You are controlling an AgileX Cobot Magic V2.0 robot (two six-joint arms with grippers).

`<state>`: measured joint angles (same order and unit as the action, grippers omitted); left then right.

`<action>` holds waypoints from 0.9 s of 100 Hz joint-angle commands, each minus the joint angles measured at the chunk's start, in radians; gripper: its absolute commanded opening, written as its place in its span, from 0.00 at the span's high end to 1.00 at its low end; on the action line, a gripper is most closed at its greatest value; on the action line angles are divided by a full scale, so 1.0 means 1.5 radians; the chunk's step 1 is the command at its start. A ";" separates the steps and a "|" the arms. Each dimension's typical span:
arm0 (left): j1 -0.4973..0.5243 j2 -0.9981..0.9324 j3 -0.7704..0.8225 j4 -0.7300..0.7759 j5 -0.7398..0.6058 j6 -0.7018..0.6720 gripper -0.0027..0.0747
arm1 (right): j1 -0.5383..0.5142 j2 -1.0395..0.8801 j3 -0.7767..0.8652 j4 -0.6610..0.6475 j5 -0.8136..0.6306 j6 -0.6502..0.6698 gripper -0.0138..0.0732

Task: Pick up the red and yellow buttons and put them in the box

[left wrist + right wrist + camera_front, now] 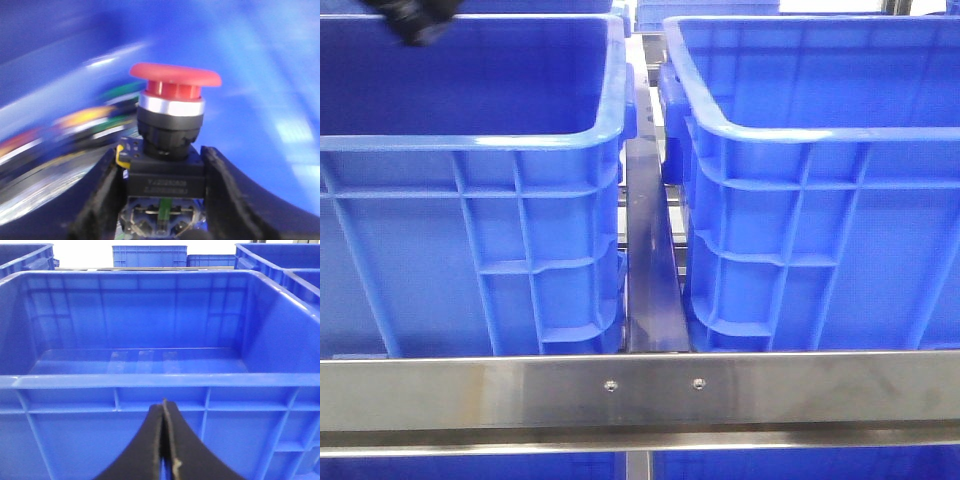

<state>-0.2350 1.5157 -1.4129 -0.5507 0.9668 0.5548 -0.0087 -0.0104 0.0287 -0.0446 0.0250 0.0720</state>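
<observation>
Clamped around the black base of the red button [175,82], the left gripper [162,197] carries it upright, domed cap uppermost and long axis vertical, inside a blurred blue crate; only the left wrist view shows this. From the front, two blue crates sit side by side, the left crate [470,140] with a dark bit of arm over its far corner. Right gripper [163,440] hangs fully closed and empty before the right crate [150,380].

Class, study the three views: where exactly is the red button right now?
In the left wrist view, the red button sits upright, clamped by its black base between the left tool's fingers, with a blurred blue crate wall behind it.
</observation>
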 commanded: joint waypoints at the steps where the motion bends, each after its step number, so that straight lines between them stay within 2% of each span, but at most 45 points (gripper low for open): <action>1: -0.031 -0.030 -0.020 -0.106 -0.012 0.060 0.79 | -0.001 -0.016 -0.011 0.002 -0.050 -0.005 0.92; 11: -0.073 -0.030 -0.020 -0.142 -0.012 0.067 0.79 | -0.001 -0.016 -0.011 0.002 -0.050 -0.005 0.92; 37: -0.175 -0.030 -0.020 -0.141 -0.012 0.067 0.79 | -0.001 -0.016 -0.011 0.002 -0.050 -0.005 0.92; 71: -0.191 -0.030 -0.020 -0.144 -0.012 0.067 0.79 | 0.000 -0.016 -0.014 0.002 -0.053 -0.005 0.92; 90: -0.191 -0.030 -0.020 -0.144 -0.012 0.067 0.79 | 0.001 -0.010 -0.097 0.002 0.094 -0.005 0.92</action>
<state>-0.5123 1.5157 -1.4129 -0.7068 0.9800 0.6527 -0.0087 -0.0104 -0.0270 -0.0446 0.1473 0.0720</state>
